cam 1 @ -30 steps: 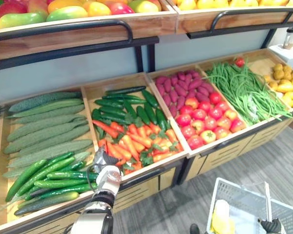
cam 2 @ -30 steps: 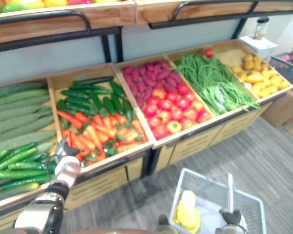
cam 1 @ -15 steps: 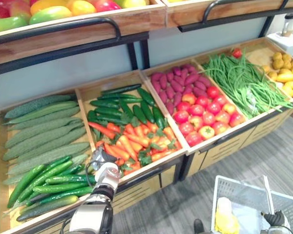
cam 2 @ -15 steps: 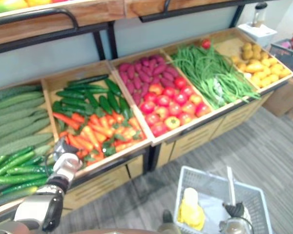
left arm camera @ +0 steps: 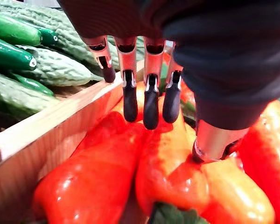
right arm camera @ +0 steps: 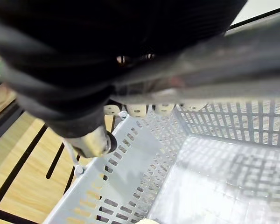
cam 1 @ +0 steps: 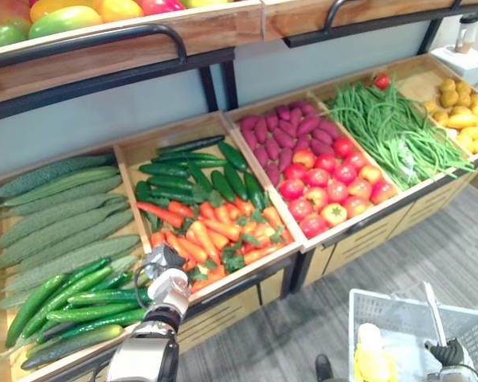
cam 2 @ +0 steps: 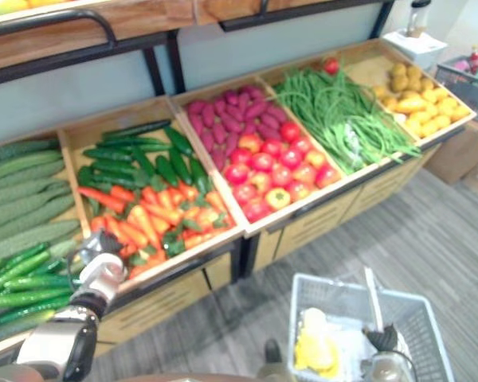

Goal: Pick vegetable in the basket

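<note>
Left hand [cam 1: 166, 272]: you're looking at silver fingers [left arm camera: 130, 95] with glossy dark tips, plus a stubby silver thumb [left arm camera: 213, 140].
Left wrist cover [left arm camera: 224, 51]: dark and ribbed.
Left arm [cam 1: 143, 360]: your silver-grey rounded shell, with a paler cuff at the wrist.
Right hand [cam 1: 448, 352]: dark from above.
Right wrist cover [right arm camera: 130, 46]: the same dark ribbing.
</note>
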Tool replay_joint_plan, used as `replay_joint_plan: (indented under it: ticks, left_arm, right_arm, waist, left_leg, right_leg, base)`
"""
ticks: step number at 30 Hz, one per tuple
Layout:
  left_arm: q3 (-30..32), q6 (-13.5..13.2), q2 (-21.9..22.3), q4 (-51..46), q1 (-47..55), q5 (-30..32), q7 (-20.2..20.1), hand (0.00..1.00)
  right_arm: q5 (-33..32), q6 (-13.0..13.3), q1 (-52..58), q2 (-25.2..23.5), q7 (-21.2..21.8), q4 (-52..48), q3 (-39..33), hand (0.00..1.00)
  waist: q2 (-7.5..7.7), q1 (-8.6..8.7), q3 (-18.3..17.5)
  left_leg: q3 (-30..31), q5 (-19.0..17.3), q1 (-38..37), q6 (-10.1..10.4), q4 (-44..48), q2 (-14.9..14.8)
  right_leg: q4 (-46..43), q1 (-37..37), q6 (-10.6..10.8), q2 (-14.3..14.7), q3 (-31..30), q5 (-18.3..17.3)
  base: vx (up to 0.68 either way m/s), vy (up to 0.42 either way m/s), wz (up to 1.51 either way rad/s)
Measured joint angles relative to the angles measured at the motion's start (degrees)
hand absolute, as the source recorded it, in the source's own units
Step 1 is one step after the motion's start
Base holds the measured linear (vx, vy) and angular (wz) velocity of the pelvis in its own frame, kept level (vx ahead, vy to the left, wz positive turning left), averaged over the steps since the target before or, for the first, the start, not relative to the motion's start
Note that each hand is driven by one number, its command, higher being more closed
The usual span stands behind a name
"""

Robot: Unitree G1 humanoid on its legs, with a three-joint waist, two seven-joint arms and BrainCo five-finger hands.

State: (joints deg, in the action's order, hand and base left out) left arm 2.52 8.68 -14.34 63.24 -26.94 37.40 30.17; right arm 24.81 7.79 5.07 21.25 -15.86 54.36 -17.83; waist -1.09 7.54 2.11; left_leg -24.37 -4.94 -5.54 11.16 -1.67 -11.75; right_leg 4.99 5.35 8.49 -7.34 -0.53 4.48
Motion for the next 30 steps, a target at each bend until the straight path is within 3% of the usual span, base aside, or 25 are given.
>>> replay_joint_plan:
  ticks: [10, 24, 30]
  left_arm:
    - [-2.7, -1.9, -1.2, 0.0, 1.4, 0.0, -1.0, 1.00]
    - [-4.3, -1.1, -2.2, 0.0, -0.6, -1.2, -2.0, 1.00]
    - [-4.5, -1.1, -2.1, -5.1, -2.1, -1.3, -5.8, 1.00]
  right_arm:
    - [0.0, 0.0, 0.3, 0.3, 0.0, 0.0, 0.3, 1.00]
    - [0.0, 0.0, -0.4, 0.2, 0.0, 0.6, 0.2, 1.00]
    - [0.0, 0.0, -1.5, 0.0, 0.0, 2.4, -1.0, 1.00]
  waist:
    - [-0.12, 0.15, 0.2]
    - [-0.14, 0.22, 0.2]
    - [0.36, 0.18, 0.5]
  left_leg:
    - [0.7, -0.2, -0.9, 0.2, 0.0, 0.0]
    - [1.9, -0.1, -1.0, 0.1, -0.1, -0.1]
    - [3.9, 0.3, -0.1, -0.4, -0.1, 0.4]
  right_leg:
    - [0.6, -1.6, 0.0, -0.1, 0.7, 0.0]
    - [0.6, -2.7, 0.0, -0.2, 2.0, 0.0]
    - [0.0, -2.9, 0.0, -0.9, 3.9, 0.0]
  base:
    - [0.00, -0.008, 0.02]
    - [0.00, -0.014, 0.04]
    - [-0.01, -0.012, 0.17]
